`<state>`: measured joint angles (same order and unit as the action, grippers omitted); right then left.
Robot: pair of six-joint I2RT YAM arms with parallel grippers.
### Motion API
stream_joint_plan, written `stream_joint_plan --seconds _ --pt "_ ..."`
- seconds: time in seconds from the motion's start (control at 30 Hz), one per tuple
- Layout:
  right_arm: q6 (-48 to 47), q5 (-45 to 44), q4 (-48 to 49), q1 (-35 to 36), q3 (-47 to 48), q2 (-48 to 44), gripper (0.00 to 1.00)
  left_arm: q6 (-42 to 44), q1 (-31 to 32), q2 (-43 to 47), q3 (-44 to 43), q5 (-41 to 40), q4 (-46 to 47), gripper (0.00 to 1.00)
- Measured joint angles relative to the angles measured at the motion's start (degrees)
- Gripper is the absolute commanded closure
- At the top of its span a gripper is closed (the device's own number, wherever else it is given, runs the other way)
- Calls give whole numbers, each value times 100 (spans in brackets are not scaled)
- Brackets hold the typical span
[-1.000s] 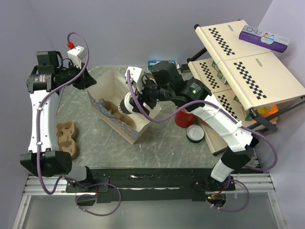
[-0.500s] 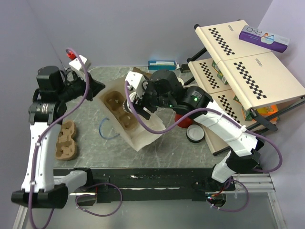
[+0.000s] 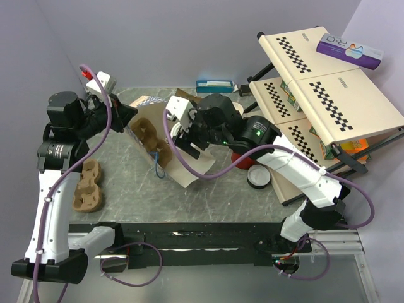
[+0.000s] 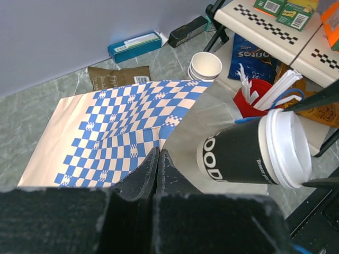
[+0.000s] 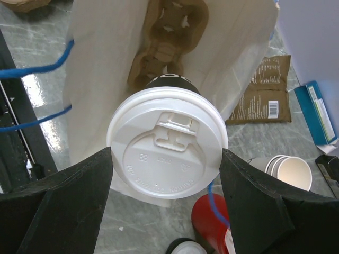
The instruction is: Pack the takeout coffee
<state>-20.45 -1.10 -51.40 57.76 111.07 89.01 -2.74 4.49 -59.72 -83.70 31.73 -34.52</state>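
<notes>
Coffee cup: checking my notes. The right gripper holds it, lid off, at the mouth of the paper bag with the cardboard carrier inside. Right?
No: the white lid is on, as the right wrist view shows. The right gripper does hold the coffee cup at the mouth of the paper bag with the cardboard carrier inside.

A robotics lab: checkerboard-marked boards beside a stone-look table, plain purple walls.
</notes>
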Motion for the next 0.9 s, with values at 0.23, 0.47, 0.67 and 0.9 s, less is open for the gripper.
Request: stream_joint_plan --seconds 0.23,0.47,0.67,0.9 --pt "0 13 -52 188 240 7 100 -229 0 140 361 -306 44 99" --pt "308 33 -52 297 122 7 100 -243 0 151 382 -470 7 99" --pt "822 -87 28 245 94 101 100 -249 -4 151 382 -494 -63 99" --pt "1005 -35 774 157 -651 175 100 -249 -39 262 382 -555 -256 99"
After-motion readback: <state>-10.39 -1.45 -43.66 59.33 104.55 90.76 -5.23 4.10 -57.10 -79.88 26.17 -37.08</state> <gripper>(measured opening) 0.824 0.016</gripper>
